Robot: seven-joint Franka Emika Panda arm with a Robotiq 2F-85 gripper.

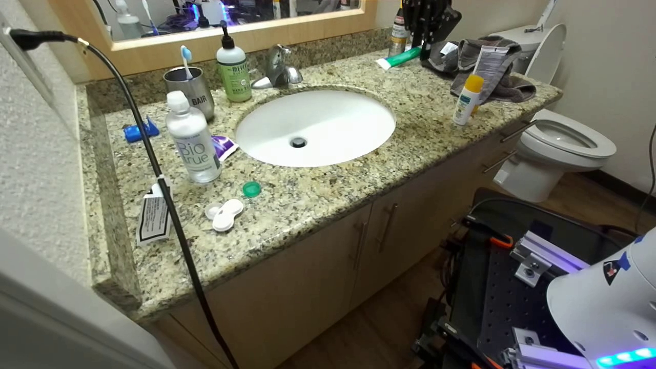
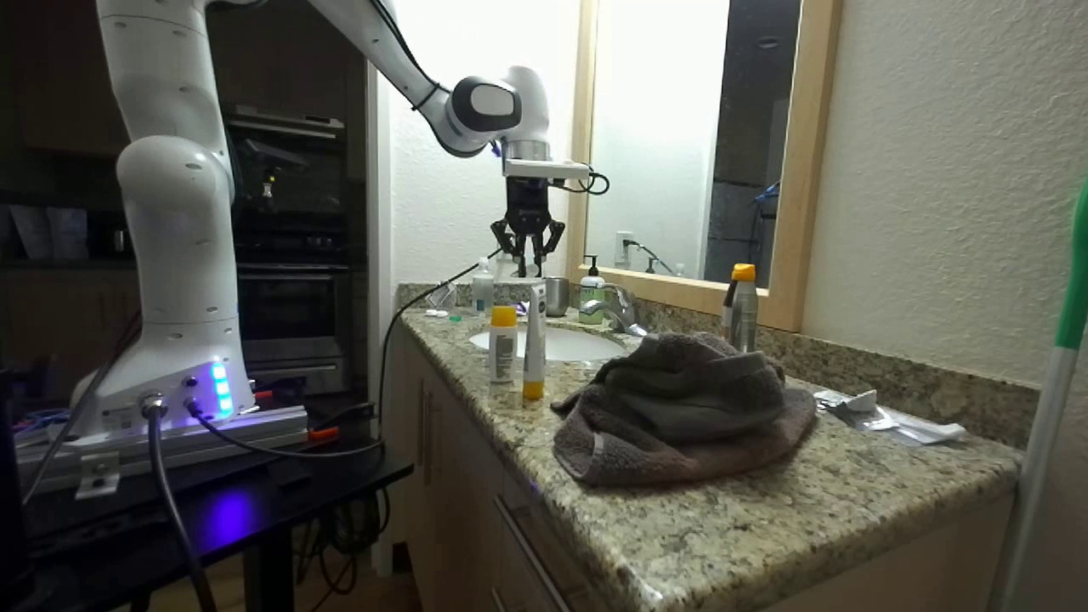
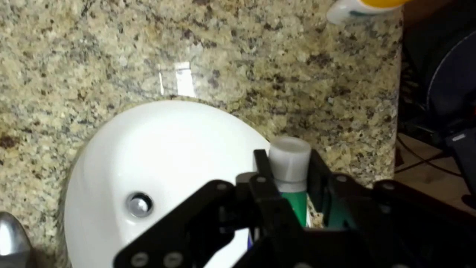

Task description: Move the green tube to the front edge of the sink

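The gripper [image 3: 288, 158] had the tube [image 3: 294, 204], yes, clamped at the cap [image 3: 290, 150], aloft over the edge of the sink [image 3: 178, 126] in the wrist view, between two and three o'clock from the drain [image 3: 140, 204]!

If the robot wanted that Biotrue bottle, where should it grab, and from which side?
Probably by the white cap, pinched from straight above. The Biotrue bottle stands upright, and its cap is narrower than its body. Coming in low looks trickier: a purple packet lies beside the base and the metal cup stands toward the mirror. The gripper must put down the green tube first.
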